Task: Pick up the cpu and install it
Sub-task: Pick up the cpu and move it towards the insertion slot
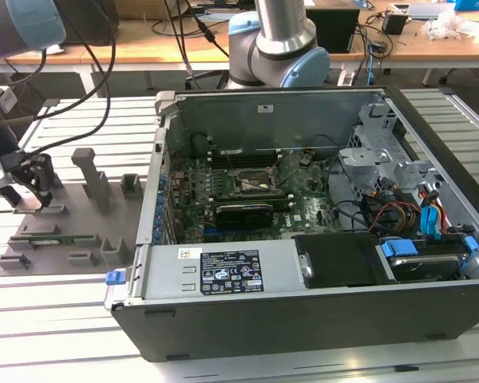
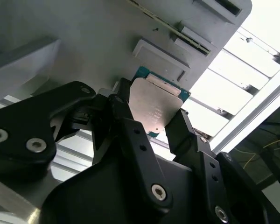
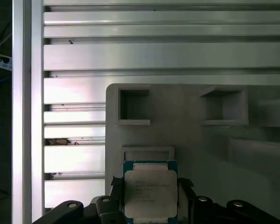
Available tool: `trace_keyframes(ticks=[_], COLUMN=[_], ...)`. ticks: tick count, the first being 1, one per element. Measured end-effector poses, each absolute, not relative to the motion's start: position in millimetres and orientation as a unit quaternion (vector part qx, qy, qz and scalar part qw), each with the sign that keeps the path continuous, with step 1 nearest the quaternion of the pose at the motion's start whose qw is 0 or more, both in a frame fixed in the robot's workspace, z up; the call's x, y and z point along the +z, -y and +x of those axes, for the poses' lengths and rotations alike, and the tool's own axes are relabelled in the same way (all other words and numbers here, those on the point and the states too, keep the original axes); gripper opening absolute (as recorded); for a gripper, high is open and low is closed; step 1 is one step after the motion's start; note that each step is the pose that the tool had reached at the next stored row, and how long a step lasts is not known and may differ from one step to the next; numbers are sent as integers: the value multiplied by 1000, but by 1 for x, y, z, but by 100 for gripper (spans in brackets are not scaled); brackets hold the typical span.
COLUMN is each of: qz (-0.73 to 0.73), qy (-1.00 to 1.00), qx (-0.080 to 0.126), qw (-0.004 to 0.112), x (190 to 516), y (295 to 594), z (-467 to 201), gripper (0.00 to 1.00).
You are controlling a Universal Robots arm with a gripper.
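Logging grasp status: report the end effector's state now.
End effector: closed on the cpu, a finger on each side.

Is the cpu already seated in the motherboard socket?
No, in the first wrist view the gripper holds the cpu at the grey fixture.

A slotted aluminium worktop spans the exterior view's lower frame, with a wooden desk carrying cables along the top edge.

Showing faint print lines on the cpu and stickers on the power supply, none reading legibly.
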State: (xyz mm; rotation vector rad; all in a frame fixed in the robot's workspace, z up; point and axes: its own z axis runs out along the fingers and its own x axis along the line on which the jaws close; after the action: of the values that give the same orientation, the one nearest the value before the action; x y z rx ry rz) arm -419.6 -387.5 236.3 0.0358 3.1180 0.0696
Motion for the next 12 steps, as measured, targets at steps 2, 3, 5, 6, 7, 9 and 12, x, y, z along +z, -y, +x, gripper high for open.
trace_keyframes(ticks=[2, 3, 5, 6, 7, 9, 12], qz=[11, 11, 11, 11, 11, 11, 11], qy=[-1000, -1000, -1000, -1000, -1000, -1000, -1000], qx=[22, 22, 22, 22, 22, 22, 22], qw=[11, 11, 11, 11, 11, 11, 11], x=[241, 243, 247, 249, 252, 256, 263], y=[387, 387, 387, 387, 387, 387, 386], z=[-420, -420, -420, -420, -420, -420, -420], gripper=[55, 55, 55, 55, 55, 55, 55])
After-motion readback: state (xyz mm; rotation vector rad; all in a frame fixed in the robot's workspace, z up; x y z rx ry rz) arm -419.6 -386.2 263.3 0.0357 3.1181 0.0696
